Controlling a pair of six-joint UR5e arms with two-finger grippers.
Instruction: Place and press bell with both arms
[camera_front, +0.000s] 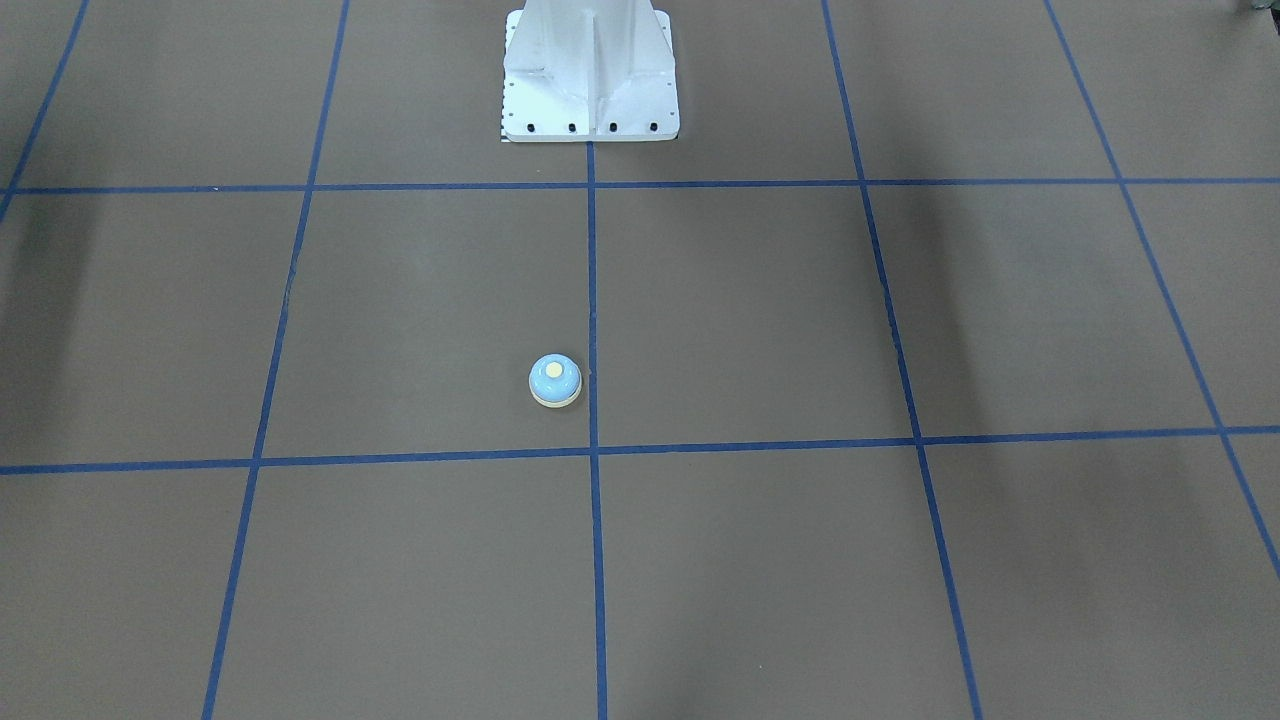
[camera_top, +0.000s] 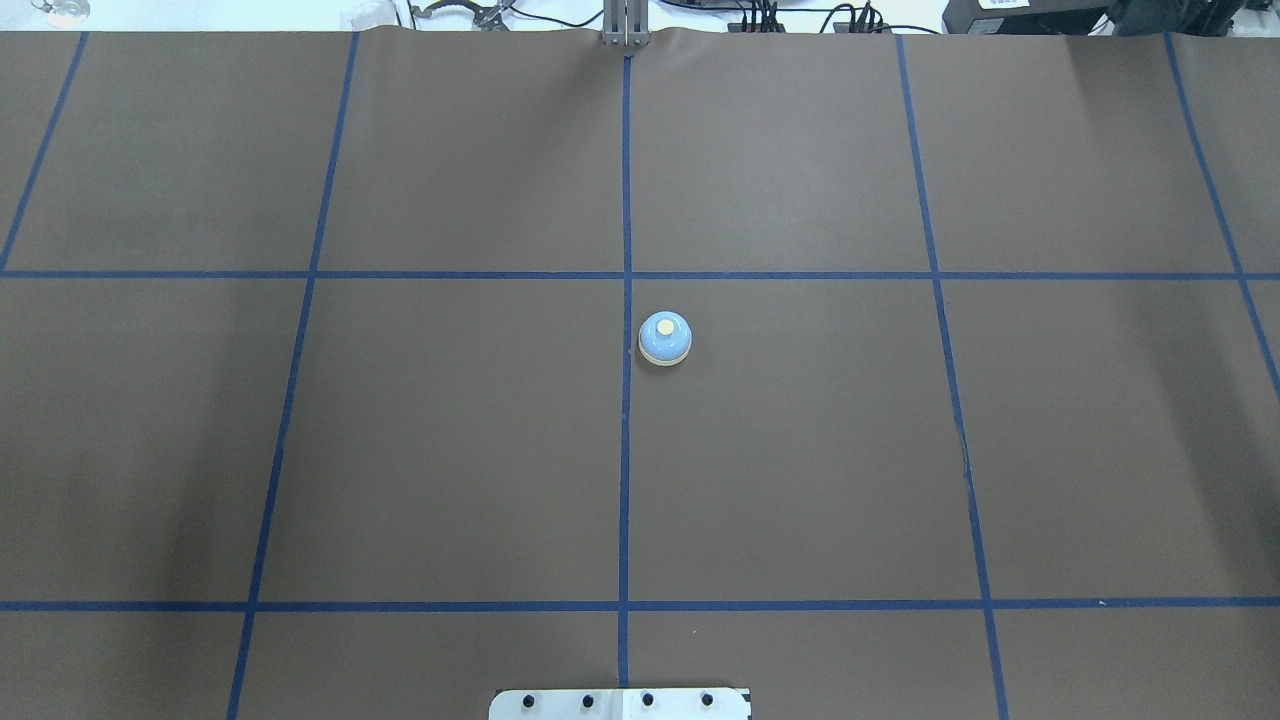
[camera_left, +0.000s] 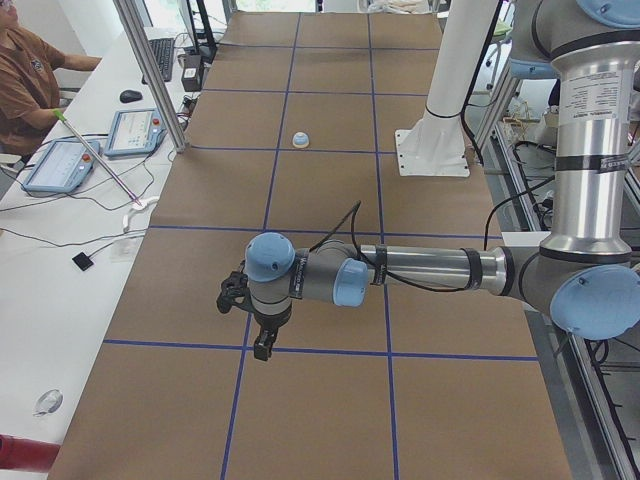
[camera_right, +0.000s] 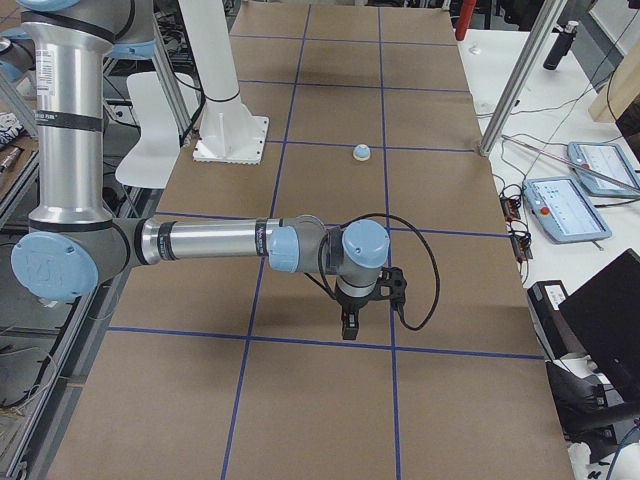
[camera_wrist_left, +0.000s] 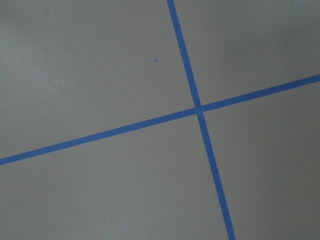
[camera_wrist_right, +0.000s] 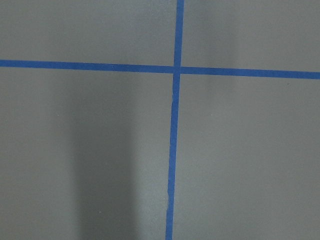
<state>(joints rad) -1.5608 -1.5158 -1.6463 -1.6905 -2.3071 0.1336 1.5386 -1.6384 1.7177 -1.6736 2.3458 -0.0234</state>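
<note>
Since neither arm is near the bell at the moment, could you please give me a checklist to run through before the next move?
1. The small light-blue dome-shaped call bell stands upright, cream button on top: ok.
2. The bell stands apart from both arms on the brown paper-covered table: ok.
3. The bell shows in a wrist camera: not ok; both show only blue tape lines.
4. The jaws of the grey metal left arm are open: cannot tell.
5. The jaws of the grey metal right arm are open: cannot tell.
</note>
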